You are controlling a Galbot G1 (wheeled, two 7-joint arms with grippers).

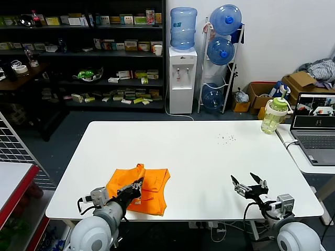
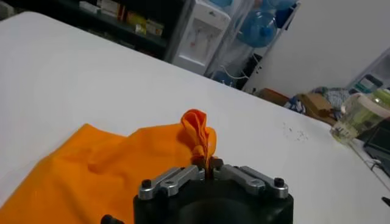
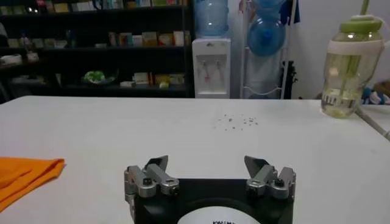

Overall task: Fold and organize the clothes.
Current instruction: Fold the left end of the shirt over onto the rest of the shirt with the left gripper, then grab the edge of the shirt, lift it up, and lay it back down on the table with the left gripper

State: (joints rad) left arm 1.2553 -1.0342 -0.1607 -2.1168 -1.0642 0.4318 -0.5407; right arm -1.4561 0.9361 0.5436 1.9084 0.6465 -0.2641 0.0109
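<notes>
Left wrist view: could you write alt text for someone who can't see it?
The left gripper is shut on a bunched fold of the orange T-shirt, pinching it up off the white table. A green-lidded bottle stands at the table's far edge.

1. The orange T-shirt (image 1: 142, 189) lies partly folded and rumpled on the white table (image 1: 199, 157), near the front edge on the robot's left.
2. One bunched fold (image 2: 198, 137) stands up from the flat cloth, pinched at its base.
</notes>
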